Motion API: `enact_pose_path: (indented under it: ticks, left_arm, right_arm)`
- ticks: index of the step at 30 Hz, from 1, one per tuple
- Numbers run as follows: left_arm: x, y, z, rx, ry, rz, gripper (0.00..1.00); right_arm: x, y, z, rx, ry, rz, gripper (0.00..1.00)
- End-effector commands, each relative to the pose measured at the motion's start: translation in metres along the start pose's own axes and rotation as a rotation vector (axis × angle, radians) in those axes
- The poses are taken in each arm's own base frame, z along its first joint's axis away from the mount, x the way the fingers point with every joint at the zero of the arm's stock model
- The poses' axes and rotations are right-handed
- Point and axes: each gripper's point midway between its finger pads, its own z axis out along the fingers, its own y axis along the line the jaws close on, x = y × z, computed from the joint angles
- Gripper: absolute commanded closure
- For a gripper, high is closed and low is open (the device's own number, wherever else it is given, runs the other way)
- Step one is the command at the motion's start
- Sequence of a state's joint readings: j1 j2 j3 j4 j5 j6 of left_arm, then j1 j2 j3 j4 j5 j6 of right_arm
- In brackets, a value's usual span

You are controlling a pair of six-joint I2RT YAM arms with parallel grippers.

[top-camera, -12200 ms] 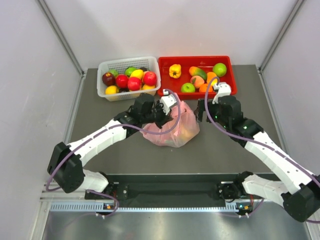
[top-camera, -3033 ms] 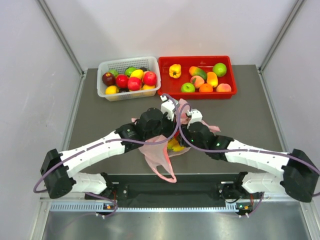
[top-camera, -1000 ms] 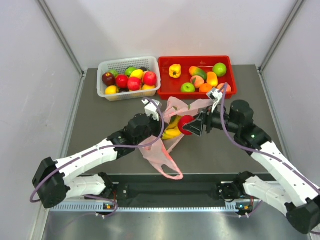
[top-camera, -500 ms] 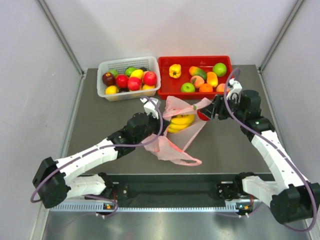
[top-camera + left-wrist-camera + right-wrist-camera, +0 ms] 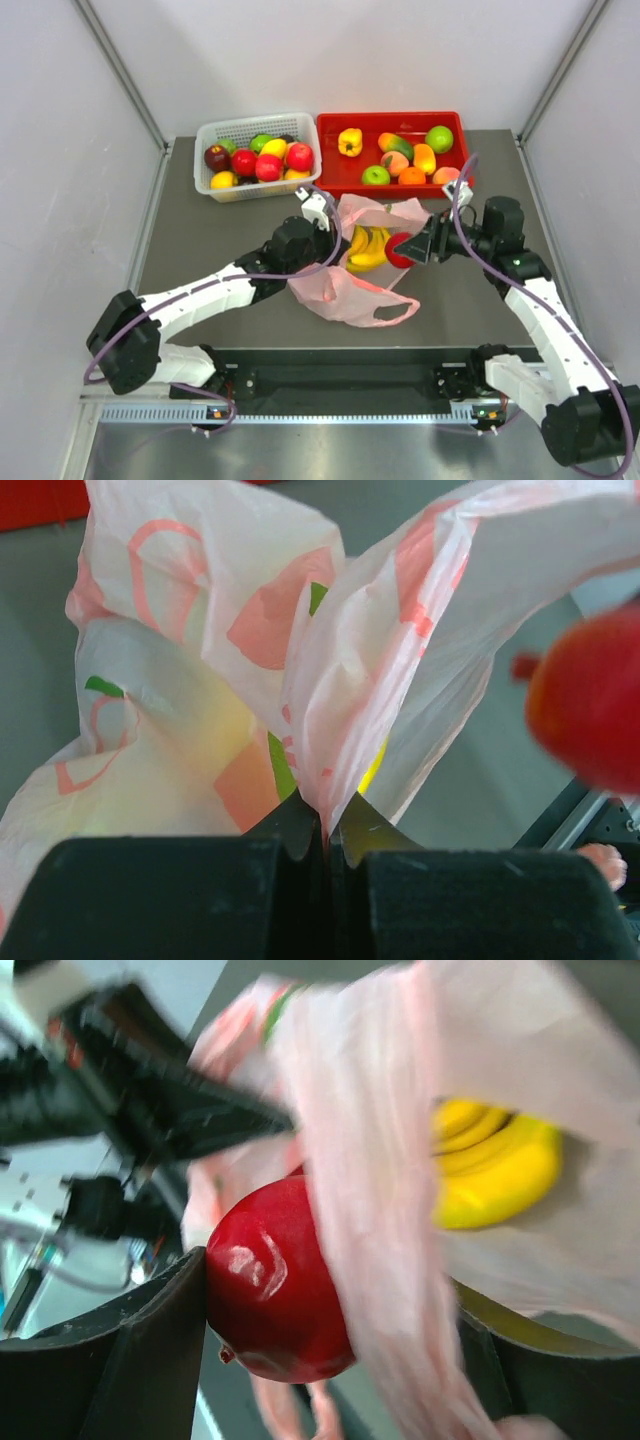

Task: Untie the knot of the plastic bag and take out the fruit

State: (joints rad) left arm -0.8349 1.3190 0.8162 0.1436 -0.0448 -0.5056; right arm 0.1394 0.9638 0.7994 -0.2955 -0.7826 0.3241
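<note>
Pinching a fold of the thin translucent pink plastic bag (image 5: 340,660), the clenched left gripper (image 5: 325,832), its arm stretched low, likely anchors it at the middle of the grey table (image 5: 200,230). The right gripper (image 5: 405,250), its arm bent in from the right edge, grasps a round red toy fruit (image 5: 268,1295) at the bag's mouth. Yellow toy bananas (image 5: 367,248) lie inside.

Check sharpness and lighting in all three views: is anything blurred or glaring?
Top external: sharp, evenly lit, no glare. Left wrist: the plastic bag is in focus, the red fruit at the right edge is blurred. Right wrist: bag and background are smeared, the banana bunch soft; the fruit is sharpest, with small white glints.
</note>
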Motion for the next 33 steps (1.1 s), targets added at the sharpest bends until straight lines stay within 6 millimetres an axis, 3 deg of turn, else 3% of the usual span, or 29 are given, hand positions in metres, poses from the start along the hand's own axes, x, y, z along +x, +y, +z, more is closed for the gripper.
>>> enact_pose_path:
  ticks: [1, 10, 16, 21, 26, 33]
  left_arm:
    - [-0.044, -0.025, 0.000, 0.076, -0.123, -0.012, 1.00]
    - [-0.060, -0.030, 0.009, 0.074, -0.160, -0.004, 1.00]
    - [-0.057, -0.028, 0.017, 0.067, -0.147, 0.001, 1.00]
    - [-0.063, -0.030, 0.015, 0.073, -0.168, 0.012, 1.00]
    - [-0.074, -0.030, 0.011, 0.068, -0.193, 0.027, 1.00]
    - [-0.085, -0.015, 0.017, 0.047, -0.202, 0.010, 1.00]
  right_arm:
    - [0.032, 0.042, -0.004, -0.165, 0.081, -0.030, 1.00]
    - [0.094, 0.071, -0.003, -0.250, 0.260, -0.013, 1.00]
    - [0.105, 0.105, -0.013, -0.384, 0.300, -0.059, 1.00]
    - [0.131, 0.066, 0.005, -0.195, 0.404, -0.021, 1.00]
    - [0.151, 0.068, 0.007, -0.187, 0.478, -0.036, 1.00]
    - [0.165, 0.073, -0.005, -0.177, 0.517, -0.057, 1.00]
